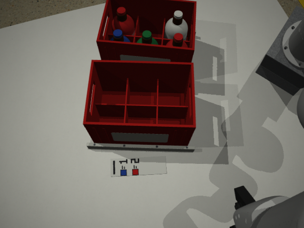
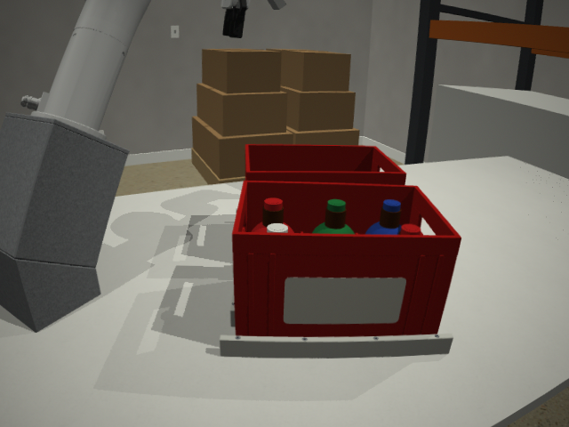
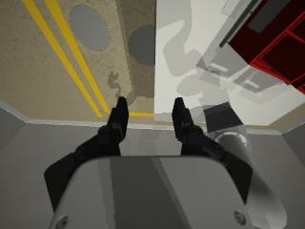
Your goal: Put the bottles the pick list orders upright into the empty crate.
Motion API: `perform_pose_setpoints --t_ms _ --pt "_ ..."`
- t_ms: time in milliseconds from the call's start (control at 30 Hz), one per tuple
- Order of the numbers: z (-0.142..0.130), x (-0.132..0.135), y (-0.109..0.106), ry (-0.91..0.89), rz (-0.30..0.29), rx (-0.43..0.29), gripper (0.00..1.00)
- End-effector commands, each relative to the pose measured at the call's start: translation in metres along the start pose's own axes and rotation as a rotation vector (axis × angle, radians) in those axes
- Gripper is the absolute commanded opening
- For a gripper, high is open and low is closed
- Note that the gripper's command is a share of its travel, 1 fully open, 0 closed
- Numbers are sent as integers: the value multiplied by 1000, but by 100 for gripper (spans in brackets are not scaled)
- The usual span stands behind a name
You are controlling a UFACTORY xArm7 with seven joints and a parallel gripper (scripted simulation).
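Bottles [image 1: 147,40] [image 2: 335,221] upright in crate [image 1: 147,47] [image 2: 344,257], long axes vertical, caps up

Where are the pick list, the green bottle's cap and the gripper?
Pick list [image 1: 153,165]: top view, blank part of the strip.
Green cap [image 1: 147,33] [image 2: 336,205]: top and exterior views, its crown.
Gripper [image 3: 151,106]: wrist view, midway between its fingertips.
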State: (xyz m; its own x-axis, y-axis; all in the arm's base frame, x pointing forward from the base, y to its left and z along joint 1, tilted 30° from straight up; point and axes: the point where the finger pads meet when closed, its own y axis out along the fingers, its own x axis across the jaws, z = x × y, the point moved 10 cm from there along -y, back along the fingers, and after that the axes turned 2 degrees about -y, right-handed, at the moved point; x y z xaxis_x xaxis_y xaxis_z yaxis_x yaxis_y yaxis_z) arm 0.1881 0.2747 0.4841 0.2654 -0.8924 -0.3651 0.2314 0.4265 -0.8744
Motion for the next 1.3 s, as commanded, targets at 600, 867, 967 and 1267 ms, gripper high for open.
perform_pose_setpoints --t_ms 600,867,967,1267 --pt "-86 20 31 -417 -92 83 65" --pt "-90 22 33 -417 -92 83 65" --pt "-90 22 33 -417 -92 83 65" --pt "-90 22 33 -417 -92 83 65"
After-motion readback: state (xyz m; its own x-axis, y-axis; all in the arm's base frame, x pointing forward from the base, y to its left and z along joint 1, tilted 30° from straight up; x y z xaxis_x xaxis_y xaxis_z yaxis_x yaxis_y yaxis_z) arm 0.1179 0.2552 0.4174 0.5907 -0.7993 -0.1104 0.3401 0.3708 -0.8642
